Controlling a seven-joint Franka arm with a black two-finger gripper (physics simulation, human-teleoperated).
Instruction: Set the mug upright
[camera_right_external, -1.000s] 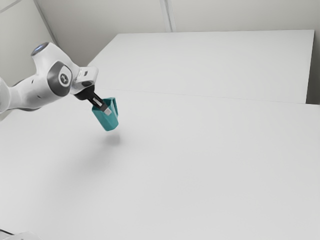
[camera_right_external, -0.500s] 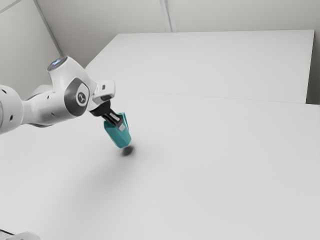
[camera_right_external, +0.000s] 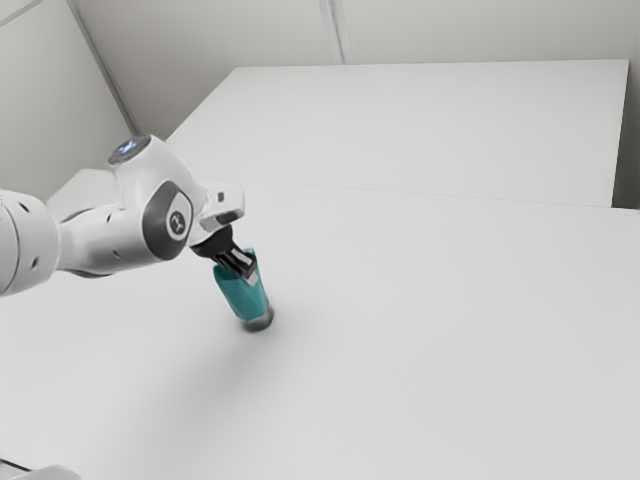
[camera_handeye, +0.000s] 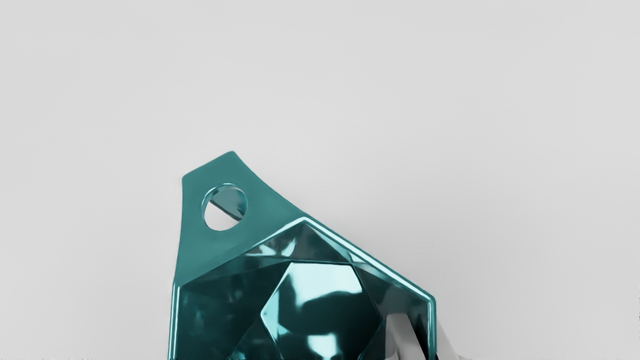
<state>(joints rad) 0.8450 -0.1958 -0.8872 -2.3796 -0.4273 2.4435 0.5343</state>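
The gripper (camera_right_external: 250, 274) grips the rim of the teal mug (camera_right_external: 243, 294) in the exterior view, and the mug leans, its base lower and toward the exterior view's right, close to the tabletop. In the wrist view the faceted mug (camera_handeye: 240, 235) shows its open mouth and its handle with a round hole. One fingertip of the gripper (camera_handeye: 428, 340) is inside the mouth and the other outside, with the mug's wall pinched between them. Whether the base touches the table cannot be told.
The white table (camera_right_external: 400, 350) spreads around the mug. A second white surface (camera_right_external: 420, 130) lies beyond it at the back, and a pale object (camera_right_external: 45, 472) sits at the exterior view's lower left corner.
My hand has carried the mug down and toward the exterior view's right. The mug's base and its dark shadow now meet in the view, and the mug remains tilted.
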